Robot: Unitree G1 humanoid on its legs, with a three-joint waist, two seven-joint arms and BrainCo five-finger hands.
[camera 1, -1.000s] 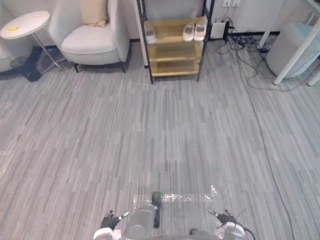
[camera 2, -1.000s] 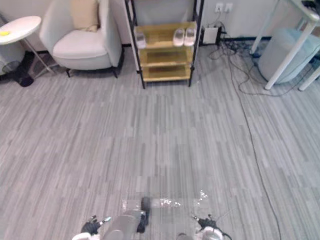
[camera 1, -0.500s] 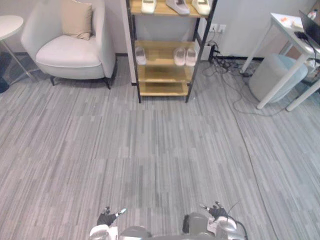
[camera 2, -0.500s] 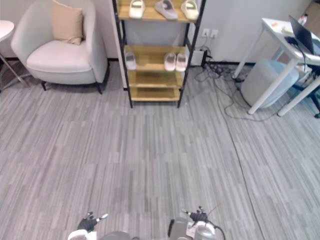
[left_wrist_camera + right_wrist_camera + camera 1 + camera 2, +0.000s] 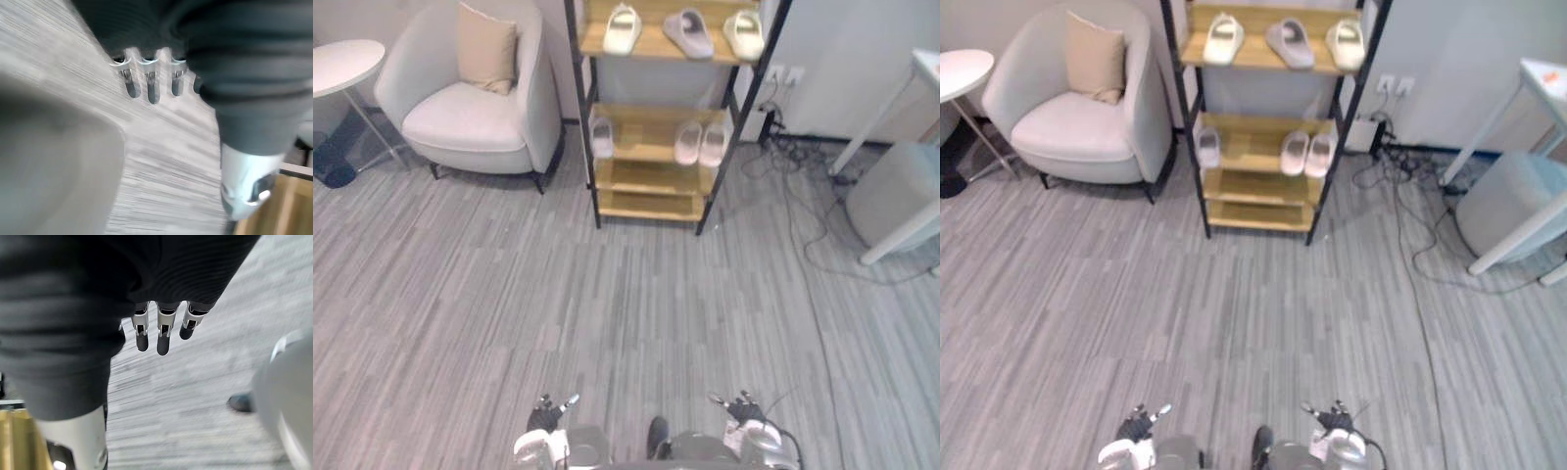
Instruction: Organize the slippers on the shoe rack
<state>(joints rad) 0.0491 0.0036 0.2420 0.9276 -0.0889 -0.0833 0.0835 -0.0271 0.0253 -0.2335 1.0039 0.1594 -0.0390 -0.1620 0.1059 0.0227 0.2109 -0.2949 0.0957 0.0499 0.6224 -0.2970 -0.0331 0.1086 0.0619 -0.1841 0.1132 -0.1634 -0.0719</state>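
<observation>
Left eye view frames place a shoe rack (image 5: 646, 204) of dark posts and wooden shelves at the far side of a grey plank floor (image 5: 607, 294), set against the wall. On its top shelf three slippers are laid in a row: a cream slipper (image 5: 622, 27) at the left, a grey slipper (image 5: 688, 32) in the middle and another cream slipper (image 5: 744, 34) at the right. On the shelf below, a single pale slipper (image 5: 601, 137) is kept at the left end, well apart from a pale pair (image 5: 699, 144) lying side by side at the right end. A light armchair (image 5: 480, 108) with a beige cushion (image 5: 487, 57) is seen just left of the rack, and a grey round stool (image 5: 901, 201) to its right. The left hand (image 5: 546, 416) and the right hand (image 5: 742, 409) are held low at the near edge of the scene, well apart from the rack. In the wrist views the left hand's fingers (image 5: 152, 90) and the right hand's fingers (image 5: 164, 338) are shown straight and relaxed over the floor, with nothing grasped.
</observation>
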